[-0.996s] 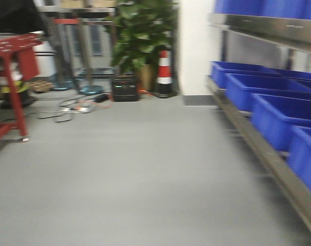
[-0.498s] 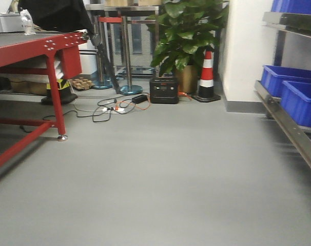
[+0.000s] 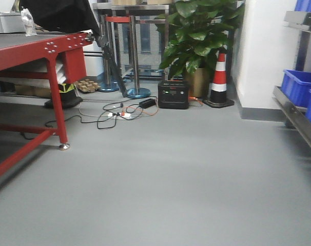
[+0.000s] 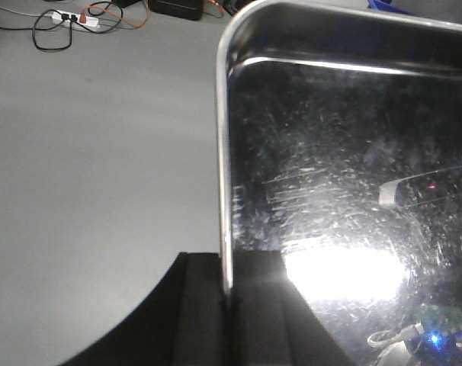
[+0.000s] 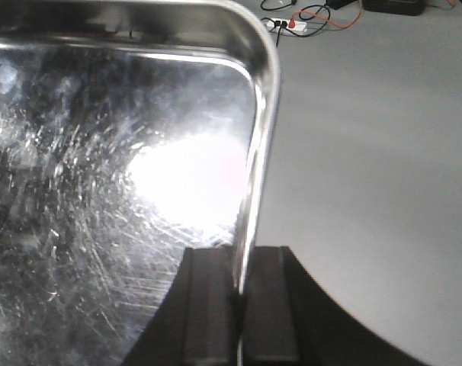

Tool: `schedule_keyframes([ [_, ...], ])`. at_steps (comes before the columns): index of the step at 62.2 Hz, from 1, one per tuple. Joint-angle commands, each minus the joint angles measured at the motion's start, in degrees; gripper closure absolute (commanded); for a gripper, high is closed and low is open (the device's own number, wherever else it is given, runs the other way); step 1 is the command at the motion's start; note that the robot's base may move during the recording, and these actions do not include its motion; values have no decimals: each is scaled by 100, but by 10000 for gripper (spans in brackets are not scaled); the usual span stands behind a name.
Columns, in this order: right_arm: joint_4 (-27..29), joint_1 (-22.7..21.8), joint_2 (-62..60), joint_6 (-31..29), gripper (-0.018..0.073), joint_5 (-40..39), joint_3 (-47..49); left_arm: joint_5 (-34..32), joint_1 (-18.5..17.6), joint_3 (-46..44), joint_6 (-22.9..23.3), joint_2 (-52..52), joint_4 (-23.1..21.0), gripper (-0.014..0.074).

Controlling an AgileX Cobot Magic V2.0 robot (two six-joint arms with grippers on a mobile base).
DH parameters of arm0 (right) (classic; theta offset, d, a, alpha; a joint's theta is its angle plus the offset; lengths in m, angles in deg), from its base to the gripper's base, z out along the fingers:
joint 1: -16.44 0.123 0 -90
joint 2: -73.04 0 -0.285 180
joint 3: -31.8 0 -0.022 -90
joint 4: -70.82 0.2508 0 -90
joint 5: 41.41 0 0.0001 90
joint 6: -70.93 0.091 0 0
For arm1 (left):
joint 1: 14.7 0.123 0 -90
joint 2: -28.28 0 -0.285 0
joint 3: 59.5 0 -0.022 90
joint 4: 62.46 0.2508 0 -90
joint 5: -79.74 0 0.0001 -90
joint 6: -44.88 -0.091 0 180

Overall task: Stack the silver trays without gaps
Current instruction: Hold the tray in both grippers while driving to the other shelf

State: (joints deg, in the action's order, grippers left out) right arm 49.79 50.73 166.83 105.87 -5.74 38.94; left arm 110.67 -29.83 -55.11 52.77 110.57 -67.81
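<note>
Your left tool (image 4: 229,263) is clamped on the left rim of the tray (image 4: 338,191), one finger inside the wall and one outside. Your right tool (image 5: 240,255) pinches the right rim the same way. The tray hangs between them above the grey floor (image 4: 101,152), hollow side up. The red surface (image 3: 22,51) stands ahead on the left, with cables (image 3: 112,115) near its leg.

silver tray (image 4: 330,175) | shiny, scratched, empty | held above grey floor (image 4: 101,152)
</note>
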Motion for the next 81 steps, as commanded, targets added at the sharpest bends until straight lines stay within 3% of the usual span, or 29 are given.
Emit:
schedule_keyframes([
  [1,-112,14,-92,-96,627,-155,21,-250,-10,-43,26,-69,-14,606],
  [53,-112,14,-92,-96,627,-212,21,-250,-10,-43,26,-69,-14,606],
  [81,-112,14,-92,-96,627,-1006,21,-250,-10,-43,26,-69,-14,606],
])
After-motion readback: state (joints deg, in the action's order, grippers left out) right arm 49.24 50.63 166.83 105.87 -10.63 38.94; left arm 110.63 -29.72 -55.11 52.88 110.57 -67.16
